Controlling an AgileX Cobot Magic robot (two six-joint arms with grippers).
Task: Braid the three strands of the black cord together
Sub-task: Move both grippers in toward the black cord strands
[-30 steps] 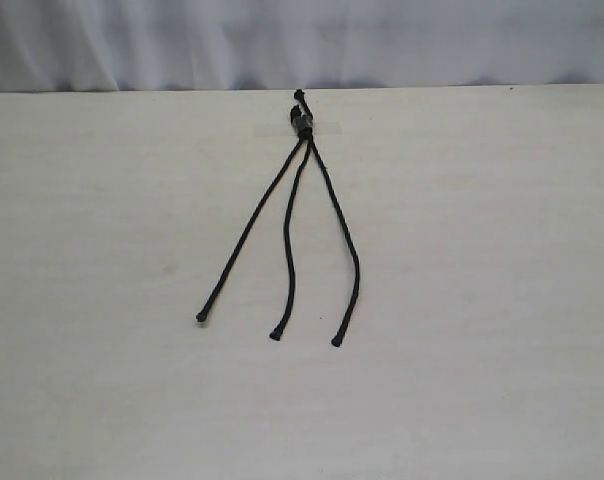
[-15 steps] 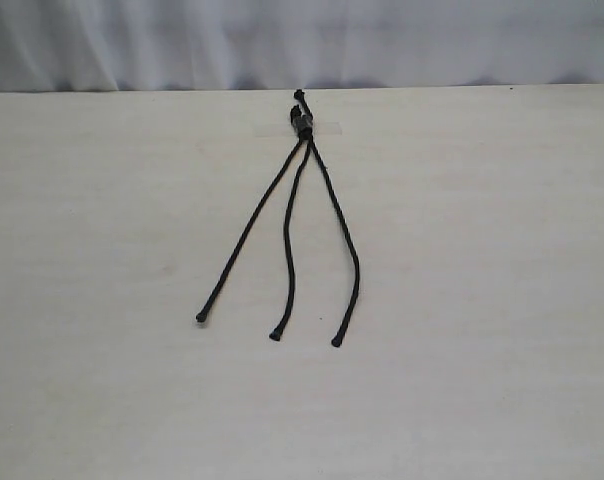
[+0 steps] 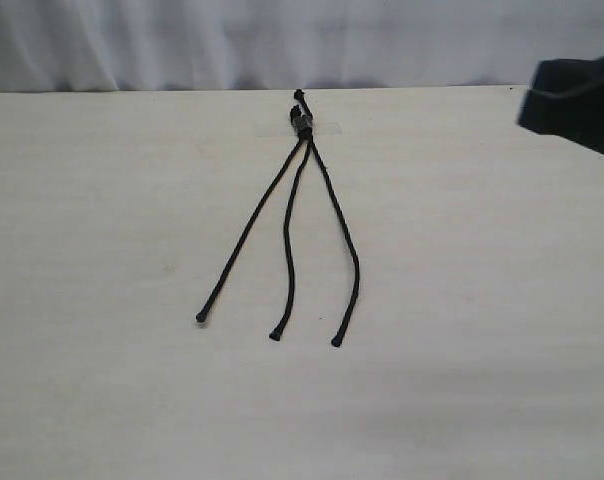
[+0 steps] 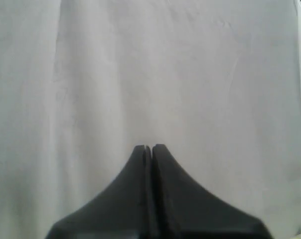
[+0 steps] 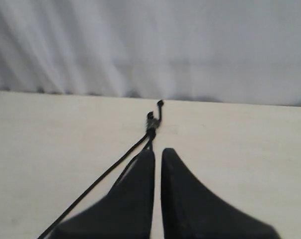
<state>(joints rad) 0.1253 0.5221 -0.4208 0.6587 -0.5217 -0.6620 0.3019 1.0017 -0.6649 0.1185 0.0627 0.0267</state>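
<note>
The black cord point(image 3: 302, 122) lies on the table, its bound end at the far side under clear tape point(image 3: 327, 127). Three strands fan toward the near side without crossing: the left one point(image 3: 247, 232), the middle one point(image 3: 290, 240) and the right one point(image 3: 344, 235), each ending in a small knob. My right gripper point(image 5: 157, 152) is high above the table, well to the right of the strands, pointing at the bound end point(image 5: 151, 120). It is shut with a thin slit and holds nothing. My left gripper point(image 4: 151, 147) is shut and empty, facing only white cloth.
The pale wooden table point(image 3: 482, 300) ends at a far edge against a white curtain point(image 3: 282, 40). A dark part of the right arm point(image 3: 577, 103) shows at the exterior view's upper right, above the table.
A dark part of the right arm has come into the exterior view at the upper right. The cord and its strands have not moved.
</note>
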